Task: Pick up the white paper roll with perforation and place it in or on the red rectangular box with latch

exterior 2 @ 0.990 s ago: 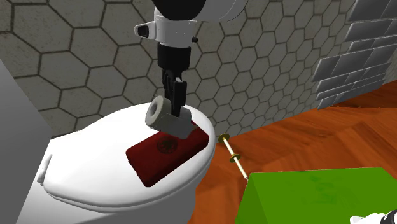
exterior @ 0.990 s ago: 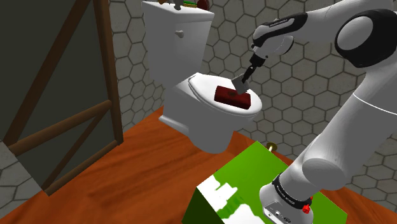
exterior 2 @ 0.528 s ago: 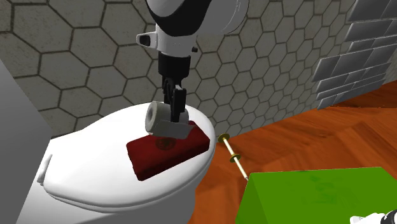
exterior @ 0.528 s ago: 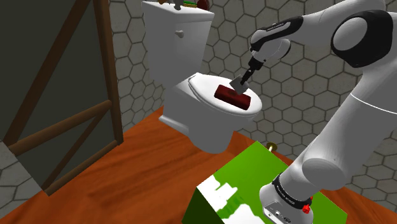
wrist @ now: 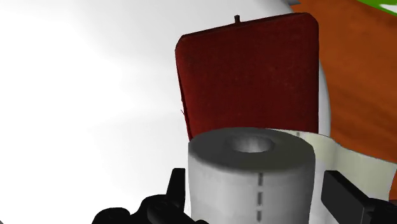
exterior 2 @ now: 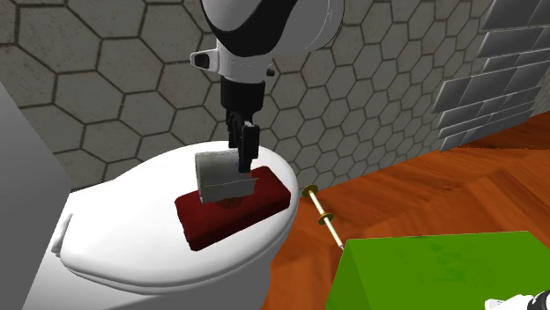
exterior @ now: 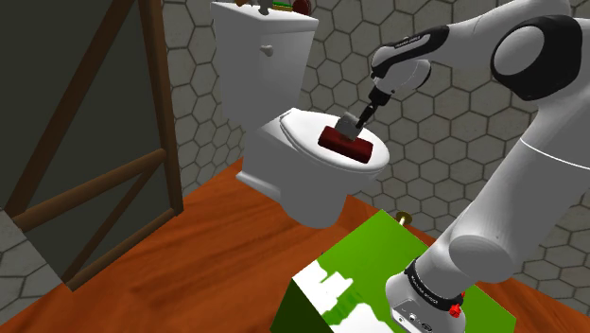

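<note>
**Roll on its side on the red box, claw clamped on it**

- Shoulder view: gripper (exterior: 358, 117) comes down from the upper right over the closed toilet lid (exterior: 301, 126). The grey-white paper roll (exterior: 347, 127) sits at its tip, above the red box (exterior: 346, 145). The grip itself is too small to read here. The green stand (exterior: 352, 272) is at lower right, on the wood floor (exterior: 189, 255).
- Second exterior view: gripper (exterior 2: 243, 164) hangs straight down. The roll (exterior 2: 220, 176) shows its curved side, and its curved underside meets the top face of the box (exterior 2: 210, 226). The box lies flat on the lid (exterior 2: 123, 238), near the rim facing the stand (exterior 2: 432, 273).
- Wrist view: looking into the roll's (wrist: 251, 168) core hole, a dashed perforation line (wrist: 259, 191) runs down its side. The gripper (wrist: 254, 205) has one black finger on each side of the roll, spread to its width. One presses the bare side and the other presses a loose sheet, with no gap seen. The box (wrist: 254, 76) lies beyond on the white lid (wrist: 83, 95).
- Against half a second ago: the roll's hole then faced the second exterior camera, axis level. Now the axis is still level but points another way and the roll sits lower on the box. The box has not moved.
</note>
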`<action>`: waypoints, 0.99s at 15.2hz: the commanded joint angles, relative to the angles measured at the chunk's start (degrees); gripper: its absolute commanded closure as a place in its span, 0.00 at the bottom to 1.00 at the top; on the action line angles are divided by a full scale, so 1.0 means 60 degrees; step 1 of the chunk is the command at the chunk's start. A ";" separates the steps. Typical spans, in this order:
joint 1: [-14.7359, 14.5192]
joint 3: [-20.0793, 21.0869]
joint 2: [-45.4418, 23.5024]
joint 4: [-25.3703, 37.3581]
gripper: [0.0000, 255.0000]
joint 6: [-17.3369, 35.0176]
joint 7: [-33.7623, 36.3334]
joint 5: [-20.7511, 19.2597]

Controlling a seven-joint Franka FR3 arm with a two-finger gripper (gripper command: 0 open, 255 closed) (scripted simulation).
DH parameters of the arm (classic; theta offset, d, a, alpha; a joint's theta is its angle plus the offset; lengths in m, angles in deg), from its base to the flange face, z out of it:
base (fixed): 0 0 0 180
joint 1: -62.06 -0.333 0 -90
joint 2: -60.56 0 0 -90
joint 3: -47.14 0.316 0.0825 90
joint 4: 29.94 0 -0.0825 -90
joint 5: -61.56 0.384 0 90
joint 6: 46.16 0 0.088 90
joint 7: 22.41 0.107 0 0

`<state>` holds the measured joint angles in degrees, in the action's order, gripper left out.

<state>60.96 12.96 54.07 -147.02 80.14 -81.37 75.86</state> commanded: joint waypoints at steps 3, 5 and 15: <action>0.0001 -0.0007 0.0010 -0.0029 0.00 -0.0022 0.0012 -0.0024; 0.0008 -0.0041 0.0123 0.0120 0.00 -0.0259 0.0072 -0.0136; -0.0006 -0.0111 0.0586 0.0539 0.00 -0.1029 0.0343 -0.0543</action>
<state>60.93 12.29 57.58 -143.79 73.97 -79.31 72.61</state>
